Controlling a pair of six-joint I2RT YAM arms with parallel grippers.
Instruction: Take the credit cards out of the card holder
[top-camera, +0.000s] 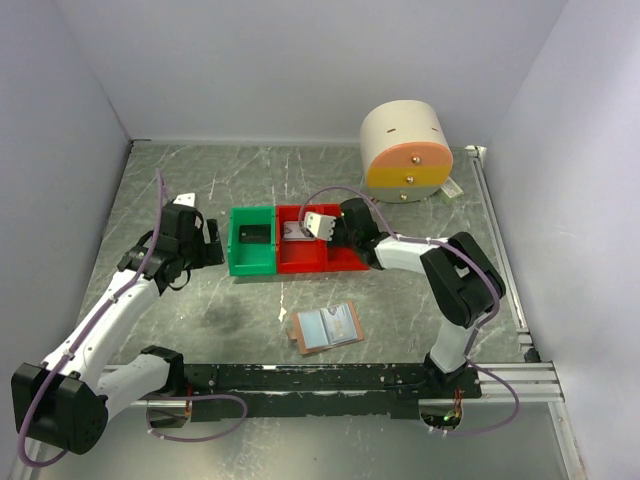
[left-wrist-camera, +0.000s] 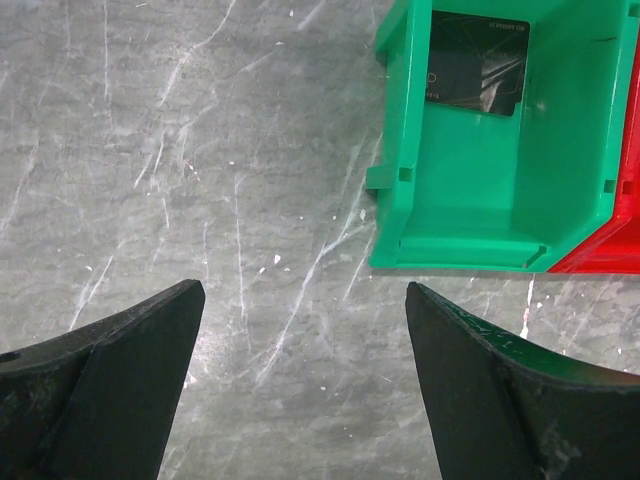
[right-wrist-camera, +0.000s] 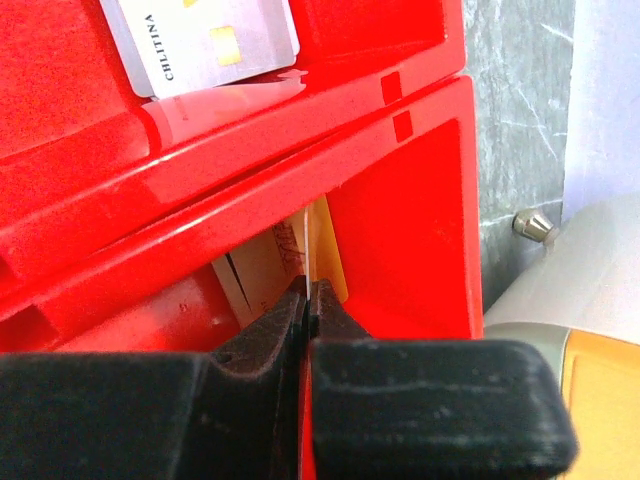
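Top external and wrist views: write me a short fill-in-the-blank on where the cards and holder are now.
The bin holding the dark card is ___.
The bin under the silver card is ___.
The card holder lies ___ on the table.
The gold card is pinched by the ___ arm's fingers.
Missing: green; red; open; right.

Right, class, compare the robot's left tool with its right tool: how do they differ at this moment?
The left tool stands wide open; the right tool is shut. The left tool holds nothing, while the right tool seems to pinch a gold card edge-on. The left tool hangs over bare table beside the green bin; the right tool reaches into a red bin. Both are black.
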